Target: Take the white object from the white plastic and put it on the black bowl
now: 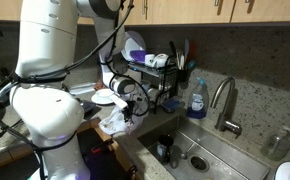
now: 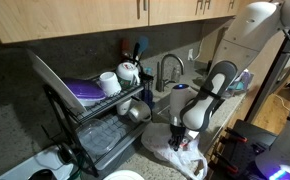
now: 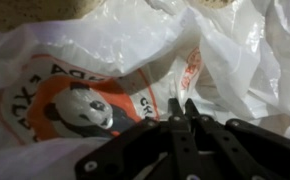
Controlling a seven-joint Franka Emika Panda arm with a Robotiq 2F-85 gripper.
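A crumpled white plastic bag point(image 3: 105, 40) with a red and black panda logo fills the wrist view. It lies on the counter in both exterior views point(image 1: 113, 123) point(image 2: 188, 162). My gripper point(image 3: 182, 106) is right down at the bag, its two black fingertips pressed together with only a thin slit between them. I cannot see anything held between them. The gripper also shows in both exterior views point(image 1: 126, 113) point(image 2: 179, 140), low over the bag. The white object is hidden or not distinguishable from the bag. I cannot make out a black bowl for certain.
A black dish rack point(image 1: 157, 82) point(image 2: 97, 112) with plates and cups stands beside the bag. A steel sink point(image 1: 207, 158) with a faucet point(image 1: 225, 100) and a blue soap bottle point(image 1: 196, 98) lies past it. A white plate point(image 2: 125, 176) sits at the counter's near edge.
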